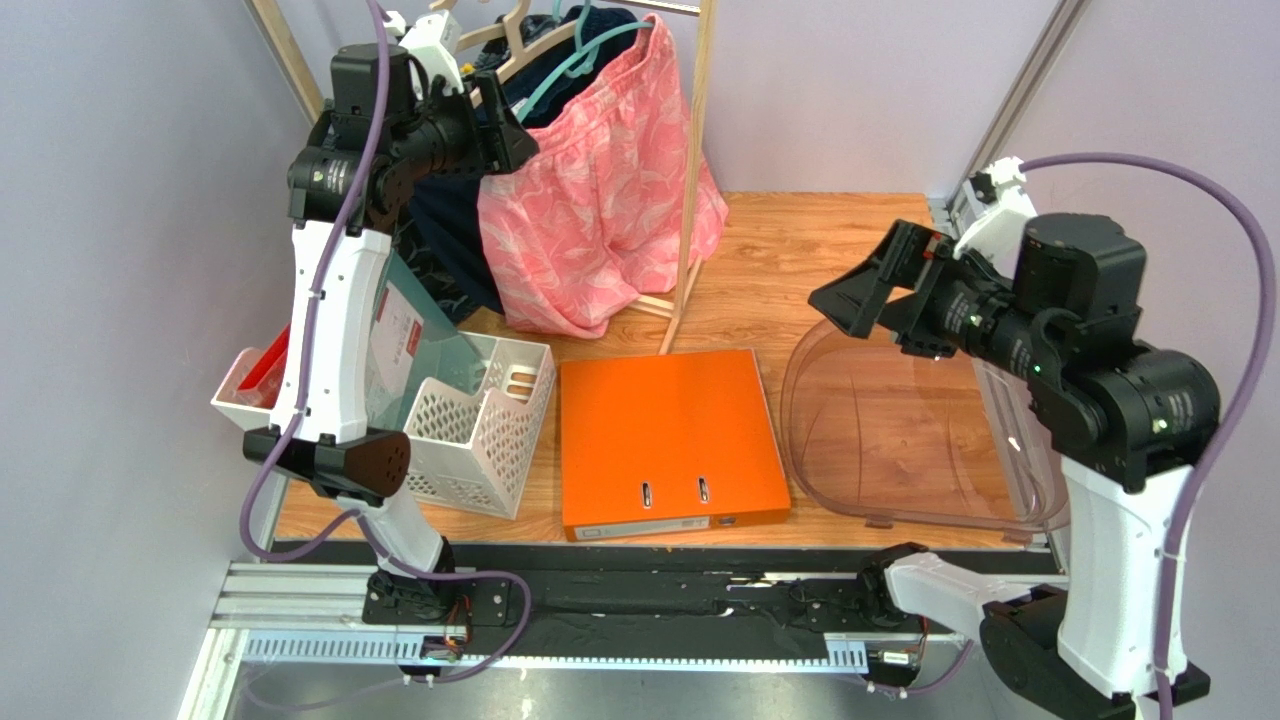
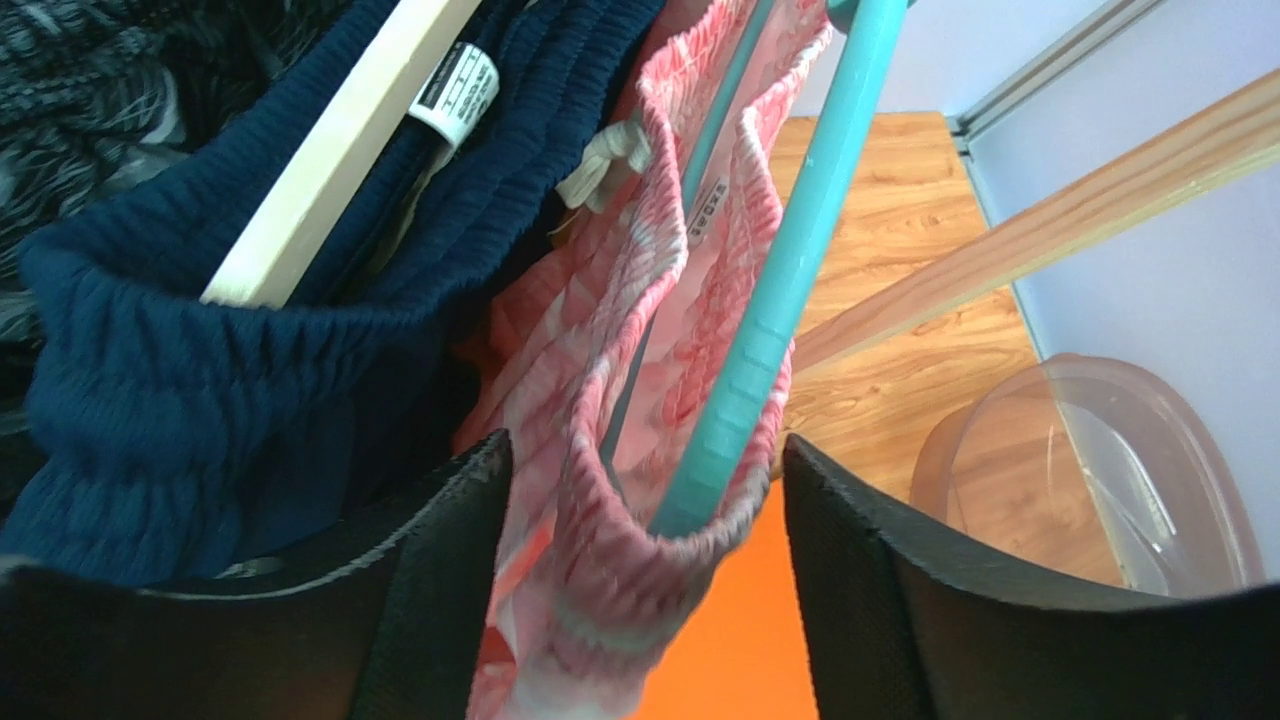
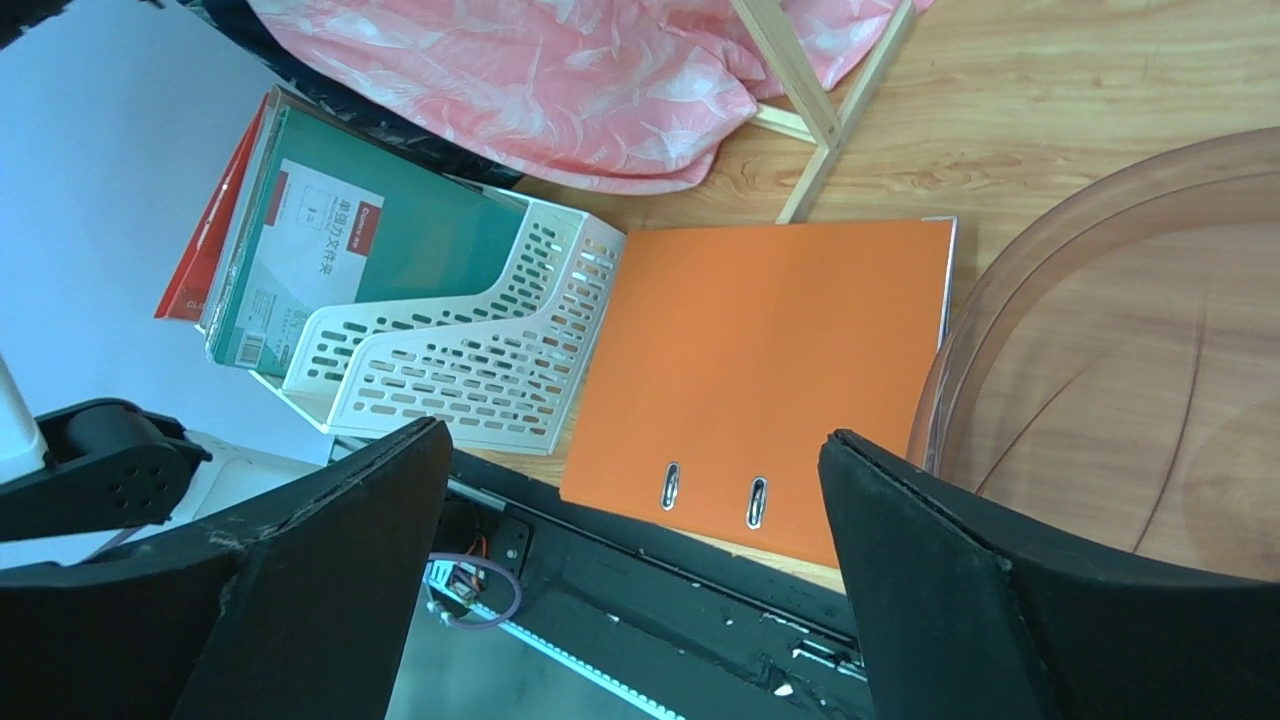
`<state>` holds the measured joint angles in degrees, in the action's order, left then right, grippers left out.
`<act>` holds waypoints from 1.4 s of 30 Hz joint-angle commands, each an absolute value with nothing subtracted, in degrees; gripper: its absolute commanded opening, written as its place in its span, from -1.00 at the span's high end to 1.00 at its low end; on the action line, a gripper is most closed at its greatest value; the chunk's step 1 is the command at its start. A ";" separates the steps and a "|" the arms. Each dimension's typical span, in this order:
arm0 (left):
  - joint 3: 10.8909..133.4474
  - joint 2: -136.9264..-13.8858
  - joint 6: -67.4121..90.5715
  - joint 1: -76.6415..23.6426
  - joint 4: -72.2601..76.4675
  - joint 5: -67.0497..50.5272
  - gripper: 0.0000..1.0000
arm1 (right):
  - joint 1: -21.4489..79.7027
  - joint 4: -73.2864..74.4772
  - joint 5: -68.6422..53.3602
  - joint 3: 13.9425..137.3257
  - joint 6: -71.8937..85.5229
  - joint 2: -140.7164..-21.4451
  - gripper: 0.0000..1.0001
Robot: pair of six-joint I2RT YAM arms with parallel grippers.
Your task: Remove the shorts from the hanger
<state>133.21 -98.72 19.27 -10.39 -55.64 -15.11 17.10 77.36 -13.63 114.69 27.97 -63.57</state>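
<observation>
The white sewn label [image 2: 454, 93] on the navy shorts [image 2: 181, 390] carries fine print too small to read, and so does the narrow tab [image 2: 708, 203] inside the pink waistband (a few capitals, not legible). The green booklet [image 3: 376, 248] in the white file rack [image 3: 481, 360], left of the orange binder [image 1: 669, 435], bears a white sticker whose lines cannot be read. The shorts [image 1: 594, 195] are pink with a white leafy print and a gathered elastic waist. They hang on the thin teal hanger [image 2: 766, 300] behind the binder, their lower edge hanging free above the worktop [image 1: 842, 240]. The left hand [image 2: 646, 450] has its fingers apart on either side of the waistband and the hanger's end; whether they press the cloth cannot be told. The right hand [image 3: 634, 435], up to the right of the binder, is spread wide with nothing in it.
</observation>
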 commanded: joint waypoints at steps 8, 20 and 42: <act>125.33 -94.40 20.48 -10.28 -45.97 -17.14 0.06 | 17.05 80.07 -12.66 115.75 26.19 -63.19 -1.00; 129.37 -95.01 26.54 -10.28 -43.86 -22.93 0.74 | 17.05 79.72 -12.92 115.05 25.75 -64.07 -1.00; 143.79 -106.26 33.22 -12.13 -40.96 -27.51 1.00 | 16.96 80.60 -14.15 116.37 24.08 -65.30 -1.00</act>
<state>139.90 -105.86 31.00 -11.92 -47.20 -25.56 17.10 77.36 -13.21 114.50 25.50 -64.79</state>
